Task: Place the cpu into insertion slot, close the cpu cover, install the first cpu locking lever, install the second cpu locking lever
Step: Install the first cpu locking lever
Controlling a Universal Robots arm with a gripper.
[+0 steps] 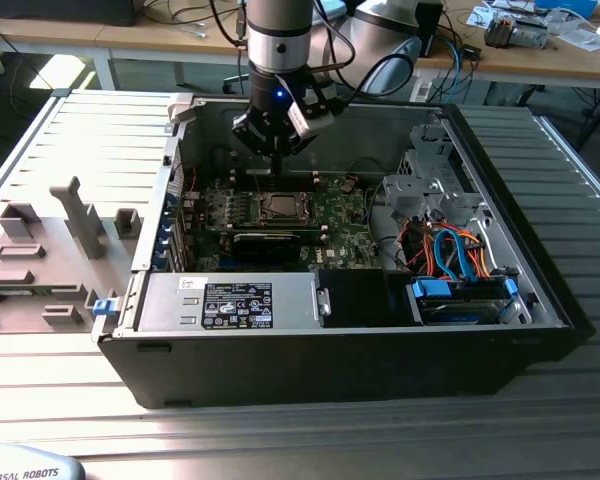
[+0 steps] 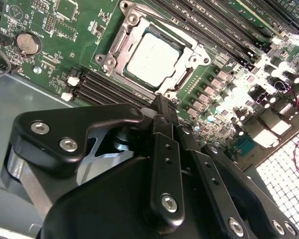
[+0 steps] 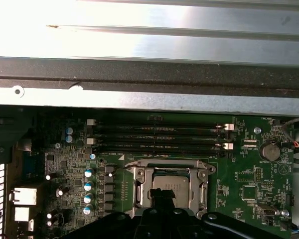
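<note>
Silver-grey chip: the cpu is sitting flat inside the insertion slot, upper centre of the second wrist view; in the first wrist view the cpu is lying low and centre, half hidden behind the finger tip.
Gripper: the gripper is hanging over the motherboard in the upper middle of the exterior view; its black fingers are pressed together with no gap showing, holding nothing.
Chip versus gripper: the finger tip is pointing down just beside the socket's near edge, the cpu lying just beyond it; whether the tip is touching the frame, I cannot tell.
Cpu cover: the cpu cover is lying down as a silver frame around the chip, whose top is showing through the window.
Levers: too fine to judge.
Memory slots: the black memory slots are running beside the socket.
Coin battery: the coin battery is sitting at the upper left of the second wrist view.
Case: the open computer case is resting on a ribbed metal table.
</note>
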